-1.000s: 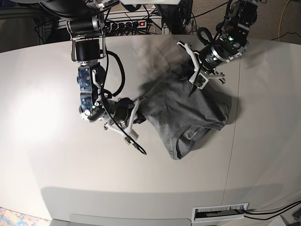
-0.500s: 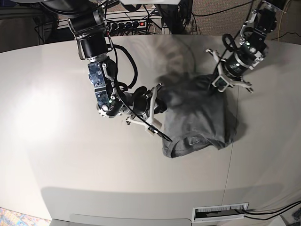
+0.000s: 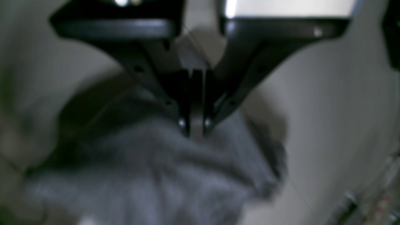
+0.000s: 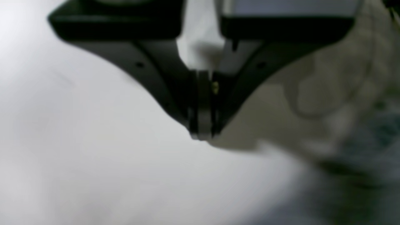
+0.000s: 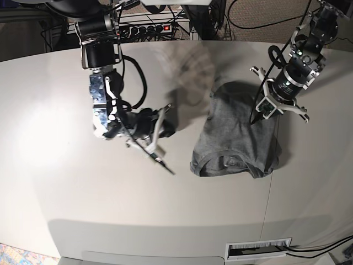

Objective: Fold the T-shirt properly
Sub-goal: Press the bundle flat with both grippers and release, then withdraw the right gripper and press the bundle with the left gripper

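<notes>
Two tools: both are showing over one pale desk (image 5: 66,182), one at either side of the cloth.
T-shirt (image 5: 237,138): it is lying bunched on the desk at about 3 o'clock from the middle of the base view, the ribbed neckline (image 5: 226,164) facing 6 o'clock and the far edge reaching toward 12 o'clock.
Left tool (image 5: 257,115): it is sitting at the 2 o'clock edge of the T-shirt in the base view, tips pointing down at the cloth. In the left wrist view the left tool (image 3: 193,125) is showing its jaws drawn in to a thin slit, with something pale between the tips; the blur is too heavy to tell whether that is pinched cloth. The grey T-shirt (image 3: 150,175) is filling the lower half of that view, right under the tips.
Right tool (image 5: 160,160): it is hanging over bare desk at 9 o'clock of the T-shirt, near the garment's edge yet not touching it. In the right wrist view the right tool (image 4: 202,135) is showing its jaws pressed together with nothing between them, and mostly pale desk (image 4: 93,175) lying below.
Power strip (image 5: 149,26): it is lying beyond the desk's far edge at 12 o'clock, among dark cables.
Vent slot (image 5: 258,249): it is sitting at the desk's near edge, about 5 o'clock.
</notes>
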Motion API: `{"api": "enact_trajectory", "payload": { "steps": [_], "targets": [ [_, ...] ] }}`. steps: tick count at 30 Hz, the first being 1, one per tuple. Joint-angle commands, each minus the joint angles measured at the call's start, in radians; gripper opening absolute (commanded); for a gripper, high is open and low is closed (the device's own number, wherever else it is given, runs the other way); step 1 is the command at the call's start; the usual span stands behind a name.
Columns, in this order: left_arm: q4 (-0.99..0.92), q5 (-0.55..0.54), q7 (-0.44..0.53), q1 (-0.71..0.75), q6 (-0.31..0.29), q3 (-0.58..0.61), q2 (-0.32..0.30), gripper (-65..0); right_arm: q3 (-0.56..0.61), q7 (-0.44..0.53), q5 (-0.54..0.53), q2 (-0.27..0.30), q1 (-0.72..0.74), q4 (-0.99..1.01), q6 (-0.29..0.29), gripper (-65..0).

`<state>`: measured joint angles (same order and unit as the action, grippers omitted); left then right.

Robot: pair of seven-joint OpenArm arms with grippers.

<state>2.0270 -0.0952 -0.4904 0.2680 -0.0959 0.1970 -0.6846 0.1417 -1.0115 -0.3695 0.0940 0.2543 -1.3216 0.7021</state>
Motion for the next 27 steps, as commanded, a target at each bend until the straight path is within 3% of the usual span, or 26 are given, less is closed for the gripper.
{"api": "enact_trajectory", "payload": {
  "steps": [1,4,7,11,14,17,27],
  "targets": [
    [0.061,-0.019,0.004,-0.008,0.003,-0.006,-0.013,-65.0,-0.032,-0.009,-0.008,0.003,0.019,-0.027,-0.004,-65.0],
    [0.161,-0.104,-0.005,-0.008,-0.002,-0.006,0.012,-65.0,-0.122,-0.025,-0.008,0.003,0.019,-0.064,-0.004,-65.0],
    [0.149,-0.115,0.013,-0.008,-0.018,-0.005,0.093,-65.0,-0.196,-0.037,-0.008,0.004,0.013,-0.116,-0.004,-65.0],
    [0.047,-0.095,0.077,-0.025,-0.037,-0.005,0.198,-65.0,-0.247,-0.072,-0.045,0.025,-0.022,-0.21,-0.004,-65.0],
    [-0.059,-0.085,0.11,-0.065,-0.047,-0.005,0.254,-65.0,-0.248,-0.147,-0.117,0.049,-0.076,-0.312,-0.004,-65.0],
    [-0.173,-0.085,0.132,-0.106,-0.062,-0.005,0.304,-65.0,-0.25,-0.161,-0.128,0.076,-0.159,-0.412,-0.004,-65.0],
    [-0.488,-0.076,0.241,-0.229,-0.081,-0.005,0.322,-65.0,-0.362,-0.163,-0.173,0.089,-0.457,-0.636,-0.004,-65.0]
  ]
}}
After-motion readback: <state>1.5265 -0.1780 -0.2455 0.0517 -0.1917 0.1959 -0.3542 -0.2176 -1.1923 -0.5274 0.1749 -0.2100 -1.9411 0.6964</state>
